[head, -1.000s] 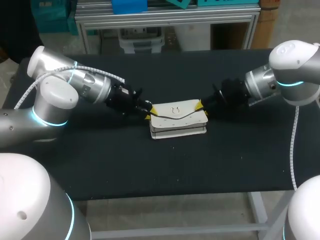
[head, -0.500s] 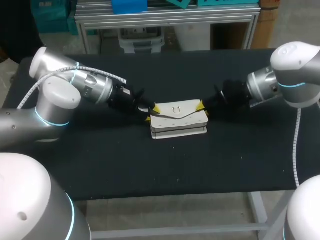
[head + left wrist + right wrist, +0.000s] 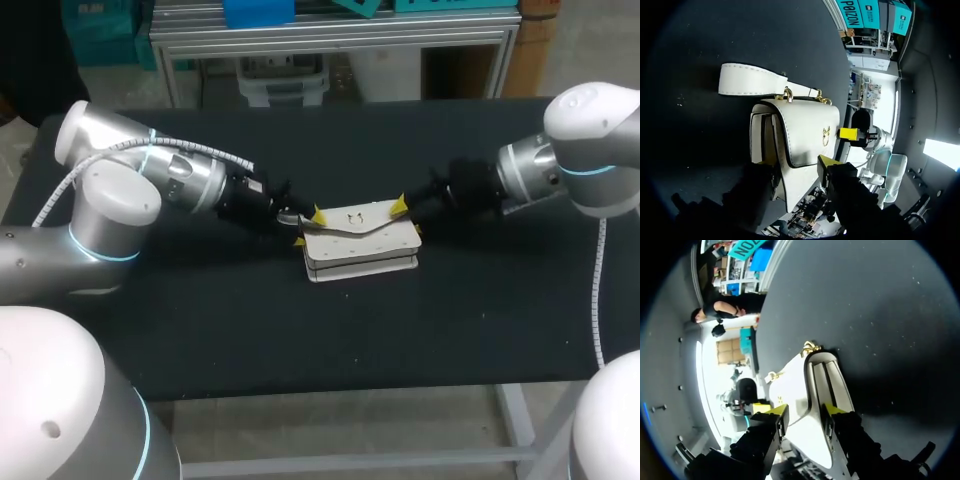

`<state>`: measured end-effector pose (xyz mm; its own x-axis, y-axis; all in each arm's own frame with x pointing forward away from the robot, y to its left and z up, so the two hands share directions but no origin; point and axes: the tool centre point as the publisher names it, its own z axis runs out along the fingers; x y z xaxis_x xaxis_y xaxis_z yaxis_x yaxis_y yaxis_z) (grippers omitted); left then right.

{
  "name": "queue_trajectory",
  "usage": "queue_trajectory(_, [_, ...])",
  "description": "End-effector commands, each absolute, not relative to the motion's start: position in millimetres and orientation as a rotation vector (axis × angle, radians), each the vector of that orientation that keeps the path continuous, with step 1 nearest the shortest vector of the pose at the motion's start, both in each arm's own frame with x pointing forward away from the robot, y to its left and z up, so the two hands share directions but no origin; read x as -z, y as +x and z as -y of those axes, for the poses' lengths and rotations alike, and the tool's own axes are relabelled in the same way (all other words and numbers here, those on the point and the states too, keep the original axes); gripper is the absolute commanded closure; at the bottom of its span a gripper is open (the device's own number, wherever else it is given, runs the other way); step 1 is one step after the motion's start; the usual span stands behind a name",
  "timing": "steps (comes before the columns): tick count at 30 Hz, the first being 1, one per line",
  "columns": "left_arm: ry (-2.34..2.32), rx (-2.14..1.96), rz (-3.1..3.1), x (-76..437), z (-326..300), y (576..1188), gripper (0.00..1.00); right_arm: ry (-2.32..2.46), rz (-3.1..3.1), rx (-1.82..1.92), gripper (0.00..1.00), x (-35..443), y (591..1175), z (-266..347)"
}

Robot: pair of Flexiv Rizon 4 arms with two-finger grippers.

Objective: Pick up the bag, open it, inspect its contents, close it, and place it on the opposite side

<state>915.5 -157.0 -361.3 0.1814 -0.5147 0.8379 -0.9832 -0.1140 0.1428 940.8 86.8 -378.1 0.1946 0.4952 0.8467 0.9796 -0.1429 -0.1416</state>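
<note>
Left claw (image 3: pixel 307 227) sits at one short end of the white bag (image 3: pixel 358 242). Right claw (image 3: pixel 408 220) sits at the opposite end, so the bag lies between the two, flat on the black table (image 3: pixel 300 340). Each claw brackets its end. Whether either pinches the bag or only stands around it cannot be told. Just ahead of the left claw, the flap looks closed, with a small gold clasp (image 3: pixel 826 134) on its face. Beyond the bag from that claw, the white strap (image 3: pixel 747 80) lies loose on the table. Likely step: securing the bag for the lift. To do it well, both claws should take the body, not only the flap. They should rise together, keeping the bag level, and let the strap trail free.
</note>
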Motion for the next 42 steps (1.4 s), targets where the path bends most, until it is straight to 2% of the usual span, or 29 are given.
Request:
queue_trajectory(1, [1.724, -0.820, 1.422, 365, 162, 919, 0.59, -1.759, 1.394, 0.834, 0.58, 383, 939, -92])
queue_trajectory(2, [1.738, -0.824, 1.416, 366, 163, 919, 0.68, -1.759, 1.391, 0.828, 0.60, 385, 938, -92])
queue_trajectory(3, [1.754, -0.816, 1.419, 367, 164, 921, 0.85, -1.759, 1.391, 0.816, 0.65, 387, 938, -92])
queue_trajectory(4, [1.767, -0.813, 1.411, 369, 165, 922, 0.88, -1.760, 1.391, 0.810, 0.66, 388, 938, -93])
queue_trajectory(6, [1.781, -0.788, 1.393, 376, 164, 928, 0.94, -1.764, 1.392, 0.791, 0.80, 392, 938, -93])
queue_trajectory(7, [1.793, -0.783, 1.385, 379, 164, 929, 1.00, -1.764, 1.392, 0.787, 0.95, 393, 937, -93])
queue_trajectory(8, [1.793, -0.778, 1.380, 381, 163, 931, 1.00, -1.766, 1.394, 0.782, 1.00, 394, 937, -93])
queue_trajectory(15, [1.823, -0.778, 1.368, 382, 162, 932, 1.00, -1.766, 1.395, 0.799, 1.00, 388, 937, -90])
queue_trajectory(16, [1.825, -0.783, 1.375, 379, 161, 931, 0.73, -1.765, 1.397, 0.805, 1.00, 386, 938, -90])
queue_trajectory(17, [1.824, -0.794, 1.384, 375, 161, 930, 0.47, -1.763, 1.402, 0.813, 0.74, 383, 938, -89])
queue_trajectory(18, [1.824, -0.802, 1.394, 372, 160, 929, 0.35, -1.763, 1.407, 0.820, 0.62, 380, 938, -88])
queue_trajectory(19, [1.825, -0.809, 1.404, 369, 160, 928, 0.37, -1.764, 1.410, 0.828, 0.53, 378, 938, -87])
queue_trajectory(20, [1.828, -0.819, 1.413, 366, 159, 927, 0.38, -1.763, 1.412, 0.834, 0.50, 375, 938, -86])
queue_trajectory(24, [1.836, -0.840, 1.440, 358, 157, 922, 0.38, -1.759, 1.435, 0.859, 0.17, 366, 936, -83])
queue_trajectory(25, [1.836, -0.841, 1.444, 357, 157, 922, 0.37, -1.759, 1.437, 0.861, 0.15, 365, 935, -82])
queue_trajectory(27, [1.835, -0.849, 1.452, 355, 156, 919, 0.37, -1.753, 1.442, 0.863, 0.15, 363, 934, -81])
queue_trajectory(28, [1.831, -0.851, 1.456, 355, 155, 917, 0.42, -1.751, 1.444, 0.866, 0.18, 363, 933, -80])
queue_trajectory(29, [1.829, -0.856, 1.461, 355, 155, 915, 0.51, -1.750, 1.446, 0.867, 0.23, 362, 932, -80])
queue_trajectory(31, [1.828, -0.859, 1.467, 355, 156, 913, 0.58, -1.743, 1.445, 0.871, 0.32, 362, 930, -78])
queue_trajectory(34, [1.839, -0.858, 1.464, 356, 155, 914, 0.54, -1.740, 1.448, 0.870, 0.36, 363, 928, -78])
queue_trajectory(37, [1.844, -0.856, 1.452, 357, 153, 915, 0.44, -1.741, 1.451, 0.869, 0.42, 362, 927, -77])
queue_trajectory(39, [1.846, -0.855, 1.451, 357, 151, 914, 0.43, -1.741, 1.458, 0.871, 0.52, 361, 926, -76])
queue_trajectory(42, [1.871, -0.837, 1.469, 353, 149, 911, 0.39, -1.729, 1.497, 0.854, 0.60, 358, 925, -77])
